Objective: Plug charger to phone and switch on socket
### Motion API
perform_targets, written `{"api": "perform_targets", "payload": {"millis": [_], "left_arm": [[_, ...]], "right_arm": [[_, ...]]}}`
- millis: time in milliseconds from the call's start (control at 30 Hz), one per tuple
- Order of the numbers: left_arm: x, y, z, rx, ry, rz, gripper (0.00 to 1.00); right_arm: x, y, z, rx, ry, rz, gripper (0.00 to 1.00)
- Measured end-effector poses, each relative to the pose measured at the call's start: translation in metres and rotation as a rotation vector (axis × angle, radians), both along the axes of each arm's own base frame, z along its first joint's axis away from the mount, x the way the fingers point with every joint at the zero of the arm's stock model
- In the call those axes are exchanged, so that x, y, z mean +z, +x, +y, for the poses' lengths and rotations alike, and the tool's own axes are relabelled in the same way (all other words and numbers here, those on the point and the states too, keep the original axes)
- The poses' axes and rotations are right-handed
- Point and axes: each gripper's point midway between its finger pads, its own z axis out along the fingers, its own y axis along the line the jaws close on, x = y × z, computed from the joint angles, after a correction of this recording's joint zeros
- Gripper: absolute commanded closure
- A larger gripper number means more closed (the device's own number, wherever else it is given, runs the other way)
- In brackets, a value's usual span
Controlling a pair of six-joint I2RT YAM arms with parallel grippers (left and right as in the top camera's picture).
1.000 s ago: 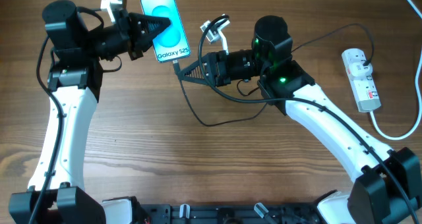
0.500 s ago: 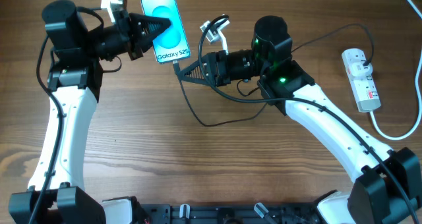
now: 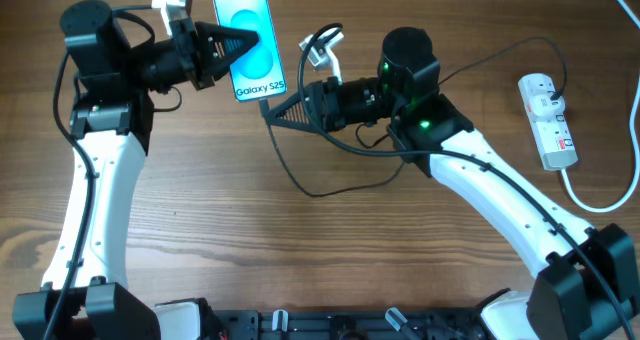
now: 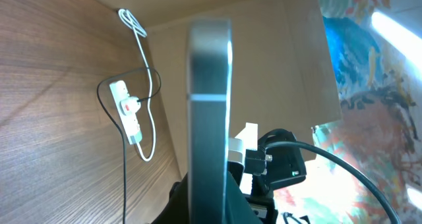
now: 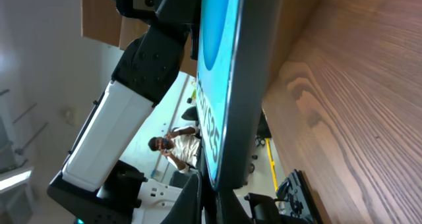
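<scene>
Phone (image 3: pixel 258 72) up over the desk, just left of centre, screen glowing cyan towards the overhead camera, white "Galaxy S25" band at its near end. Left hand (image 3: pixel 245 40) was right there, reaching in from the left and clamped tight on the phone, its dark fingers lying across the upper half of the screen. From the left wrist the phone (image 4: pixel 210 105) showed edge-on, a thin grey slab running straight up the middle of the view.

Right hand (image 3: pixel 275 111) was in from the other side, its narrow tip just below the phone's near edge, pinched down on the plug end of the charger (image 3: pixel 318 192). That black cable dropped from the tip, looped across the wood and swung back under the right arm. Whether the plug was fully seated in the phone, I could not tell; from the right wrist the phone (image 5: pixel 227 85) ran up the middle of the view, almost touching the fingers at the bottom.

Socket (image 3: pixel 548 120) lay over at the far right, well apart from both hands, a plug fitted in it, a small red mark near its near end, and a white cable (image 3: pixel 590 202) trailing off towards the desk edge. Its switch position was too small to read.
</scene>
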Motion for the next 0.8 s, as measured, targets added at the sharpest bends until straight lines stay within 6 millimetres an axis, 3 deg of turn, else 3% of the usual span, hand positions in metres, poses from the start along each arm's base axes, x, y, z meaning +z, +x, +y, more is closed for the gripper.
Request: {"api": "perform_targets", "payload": {"millis": [467,533,667,800], "left_arm": [[-0.001,-0.002,0.001,-0.008,-0.001,0.011,0.96],[-0.001,-0.001,0.001,-0.004,0.001,0.006,0.96],[-0.002,0.003,0.003,0.02,0.008,0.003,0.96],[-0.003,0.005,0.003,0.033,0.013,0.0,0.96]], "right_arm": [[0.003,0.01,0.003,-0.065,0.012,-0.029,0.96],[0.003,0.011,0.003,-0.072,0.013,-0.032,0.85],[0.005,0.015,0.003,-0.093,0.017,-0.038,0.83],[0.007,0.019,0.0,-0.105,0.025,-0.051,0.47]]}}
